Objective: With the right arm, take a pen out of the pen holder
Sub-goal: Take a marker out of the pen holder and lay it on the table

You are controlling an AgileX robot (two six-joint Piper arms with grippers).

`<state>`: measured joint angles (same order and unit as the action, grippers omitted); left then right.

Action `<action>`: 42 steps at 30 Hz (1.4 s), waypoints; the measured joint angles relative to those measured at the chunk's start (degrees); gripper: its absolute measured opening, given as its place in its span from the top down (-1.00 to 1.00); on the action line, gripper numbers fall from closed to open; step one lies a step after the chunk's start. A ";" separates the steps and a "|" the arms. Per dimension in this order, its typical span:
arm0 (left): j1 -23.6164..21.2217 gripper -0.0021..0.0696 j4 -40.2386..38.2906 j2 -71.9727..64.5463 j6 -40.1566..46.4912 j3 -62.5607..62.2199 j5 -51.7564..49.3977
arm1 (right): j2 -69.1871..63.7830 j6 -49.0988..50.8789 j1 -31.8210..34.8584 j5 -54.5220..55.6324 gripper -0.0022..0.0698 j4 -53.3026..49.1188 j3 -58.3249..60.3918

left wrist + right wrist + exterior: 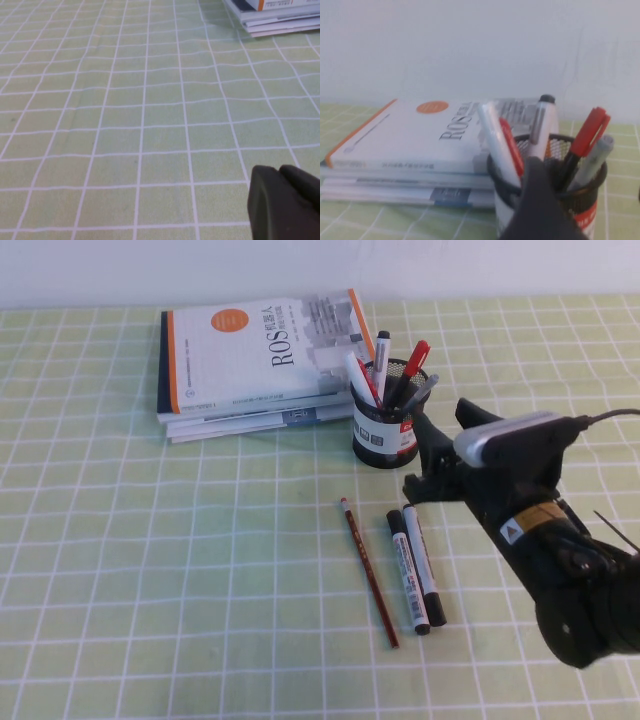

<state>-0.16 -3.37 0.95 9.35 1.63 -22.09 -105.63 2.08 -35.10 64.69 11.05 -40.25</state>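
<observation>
Pens stand crowded in the mesh pen holder beside the books; the right gripper, fingers spread and empty, sits low, just beside its wall; pushing on could tip the holder, or pinch two pens together; the left gripper hovers over the table elsewhere.

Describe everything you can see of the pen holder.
The pen holder is a black wire-mesh cup with a white label edged red low on its wall. It stands upright on the green checked tablecloth, just off a corner of the book stack, holding several pens, among them a red-capped marker. The open right gripper sits at its right side; contact is unclear. The left gripper hovers over bare cloth elsewhere.
</observation>
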 joint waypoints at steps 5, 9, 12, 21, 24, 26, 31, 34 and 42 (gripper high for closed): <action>0.00 0.96 0.00 0.00 0.00 0.00 0.00 | -2.44 0.00 0.71 0.10 -0.07 1.18 -4.60; 0.00 0.96 0.00 0.00 0.00 0.00 0.00 | -4.49 0.00 1.37 -0.48 -0.07 1.82 -8.05; 0.00 0.96 0.00 0.00 0.00 0.00 0.00 | -5.70 0.00 1.74 -1.68 -0.07 1.82 -9.99; 0.00 0.96 0.00 0.00 0.00 0.00 0.00 | -9.37 0.00 2.70 -5.09 -0.07 2.07 -14.73; 0.00 0.96 0.00 0.00 0.00 0.00 0.00 | -10.01 0.00 2.93 -5.65 -0.07 2.19 -15.50; 0.00 0.96 0.00 0.00 0.00 0.00 0.00 | -10.04 0.00 2.93 -5.98 -0.07 2.29 -15.90; 0.00 0.96 0.00 0.00 0.00 0.00 0.00 | -10.56 0.00 2.96 -6.55 -0.02 2.29 -17.20; 0.00 0.96 0.00 0.00 0.00 0.00 0.00 | -10.99 0.00 2.96 -7.93 0.06 2.18 -17.48; 0.00 0.96 0.00 0.00 0.00 0.00 0.00 | -11.01 0.00 2.96 -8.35 0.36 2.07 -17.57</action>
<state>-0.16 -3.37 0.95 9.35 1.63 -22.09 -116.65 2.08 -32.13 56.34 13.12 -57.82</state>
